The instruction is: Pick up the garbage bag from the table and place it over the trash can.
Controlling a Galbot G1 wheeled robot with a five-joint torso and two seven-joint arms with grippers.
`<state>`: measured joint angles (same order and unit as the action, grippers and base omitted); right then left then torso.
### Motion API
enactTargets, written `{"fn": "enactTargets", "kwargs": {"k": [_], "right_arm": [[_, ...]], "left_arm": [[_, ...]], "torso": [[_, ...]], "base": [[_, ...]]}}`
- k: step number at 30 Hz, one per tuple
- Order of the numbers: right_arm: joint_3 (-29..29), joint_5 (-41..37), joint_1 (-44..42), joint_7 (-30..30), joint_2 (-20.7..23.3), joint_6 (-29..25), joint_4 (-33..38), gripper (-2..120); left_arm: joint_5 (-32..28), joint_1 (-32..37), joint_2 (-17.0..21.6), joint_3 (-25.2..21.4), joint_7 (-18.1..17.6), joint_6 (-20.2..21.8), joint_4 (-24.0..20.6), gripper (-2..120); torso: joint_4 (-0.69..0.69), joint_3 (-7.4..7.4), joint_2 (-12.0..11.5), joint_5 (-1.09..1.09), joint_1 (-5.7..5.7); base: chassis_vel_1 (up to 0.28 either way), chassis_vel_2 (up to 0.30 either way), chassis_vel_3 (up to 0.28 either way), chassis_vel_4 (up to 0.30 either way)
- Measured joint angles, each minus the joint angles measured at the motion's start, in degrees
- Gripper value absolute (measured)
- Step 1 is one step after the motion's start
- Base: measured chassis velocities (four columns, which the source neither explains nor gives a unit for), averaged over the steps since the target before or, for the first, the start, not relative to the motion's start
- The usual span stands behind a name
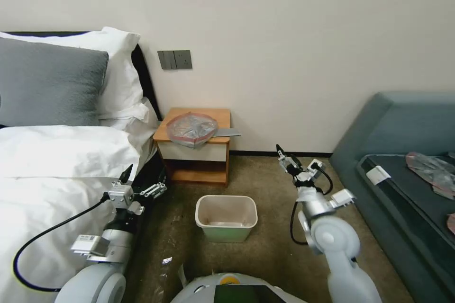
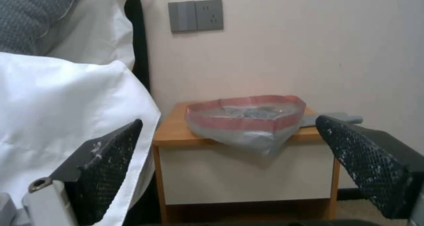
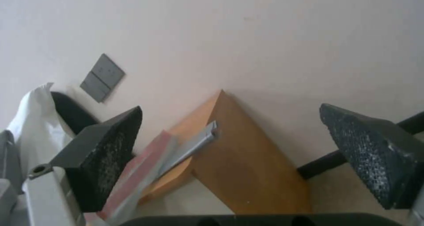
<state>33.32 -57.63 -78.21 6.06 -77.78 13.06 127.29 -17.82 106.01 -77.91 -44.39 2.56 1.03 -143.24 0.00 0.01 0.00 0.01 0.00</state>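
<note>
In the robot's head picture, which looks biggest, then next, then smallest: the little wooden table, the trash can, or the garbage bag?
Largest to smallest, as they look in the head view:
1. the table
2. the trash can, though it stands nearer the camera, which makes it look bigger
3. the garbage bag, lying on the table top

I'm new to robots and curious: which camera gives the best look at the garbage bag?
The left wrist view: the garbage bag sits large, face-on, overhanging the table. The head view shows it small; the right wrist view catches an edge.
</note>
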Motion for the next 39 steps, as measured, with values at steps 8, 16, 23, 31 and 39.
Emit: {"fn": "enactTargets", "kwargs": {"k": [8,16,23,31,39], "right_arm": [[-1.16,-12.12,9.85,-1.19,2.25,0.19,-10.3,100],[-4.29,-20.72,18.0,-2.47,3.01,0.8,-20.32,100],[-7.56,-26.44,24.05,-3.37,1.31,1.72,-29.25,100],[-10.34,-28.12,30.13,-4.32,-1.94,3.15,-38.34,100],[-10.88,-27.97,31.97,-5.25,-4.09,3.89,-42.11,100]], "left_arm": [[0.0,0.65,-0.89,-0.26,1.09,-0.96,0.0,100],[-0.51,0.85,-1.39,-0.42,1.72,-1.58,0.0,100],[-0.54,1.5,-1.93,-0.59,2.59,-2.28,0.0,100],[-0.41,2.85,-1.39,-1.08,2.74,-2.49,0.0,100],[-0.29,2.88,-0.97,-0.83,3.07,-2.54,0.0,100]], "torso": [[0.0,0.0,0.0,-0.01,0.0],[0.0,0.0,0.0,0.0,0.0],[0.0,0.0,0.0,-0.02,0.0],[0.0,0.0,0.0,-0.02,0.0],[0.0,0.0,0.0,-0.02,0.0]], "base": [[0.0,0.0,0.0,0.0],[0.0,0.0,0.0,0.0],[0.0,0.0,0.0,0.0],[0.0,0.0,0.0,0.0],[0.0,0.0,0.0,0.0]]}}
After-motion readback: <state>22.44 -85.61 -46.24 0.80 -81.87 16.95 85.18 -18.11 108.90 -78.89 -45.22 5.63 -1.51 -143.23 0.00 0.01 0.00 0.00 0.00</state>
